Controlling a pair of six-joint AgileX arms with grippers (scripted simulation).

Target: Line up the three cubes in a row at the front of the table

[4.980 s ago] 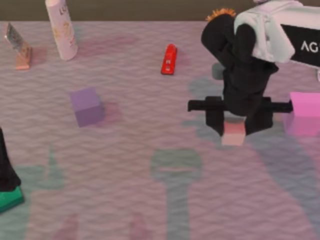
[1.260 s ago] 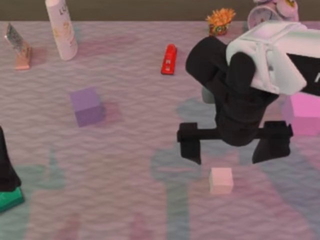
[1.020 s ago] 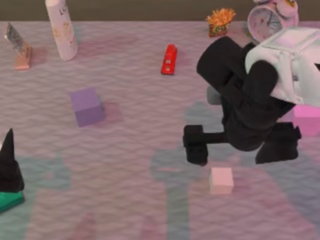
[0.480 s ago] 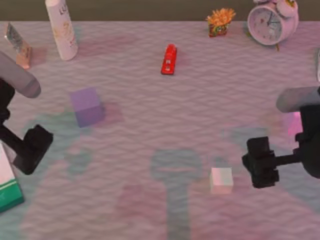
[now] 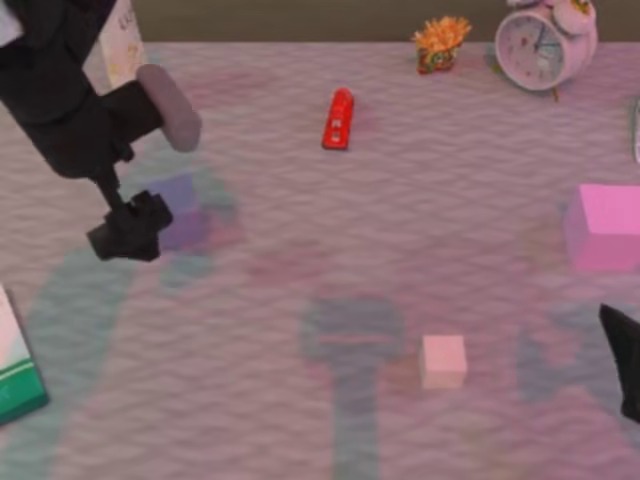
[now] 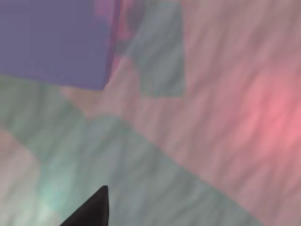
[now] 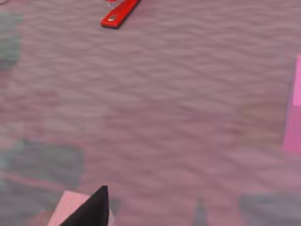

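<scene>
- Three cubes lie on the tabletop [image 5: 300, 210]: one small pale pink cube [image 5: 443, 360] at lower centre-right, one purple cube [image 5: 185, 210] at left of centre, one large bright pink cube [image 5: 604, 227] at the right edge.
- All three sit well apart.
- Left pincer [image 5: 128, 228] hangs over the purple cube's left side; finger spacing cannot be told.
- Right pincer [image 5: 625, 355] is parked at the lower right corner, mostly out of frame.
- One red oblong [image 5: 338, 118] and one clock [image 5: 545, 42] stand along the top.

A dull purple cube [image 6: 54, 40] sat on the patterned bench [image 6: 211, 141]; one dark fingertip [image 6: 91, 212] showed nearby.
</scene>
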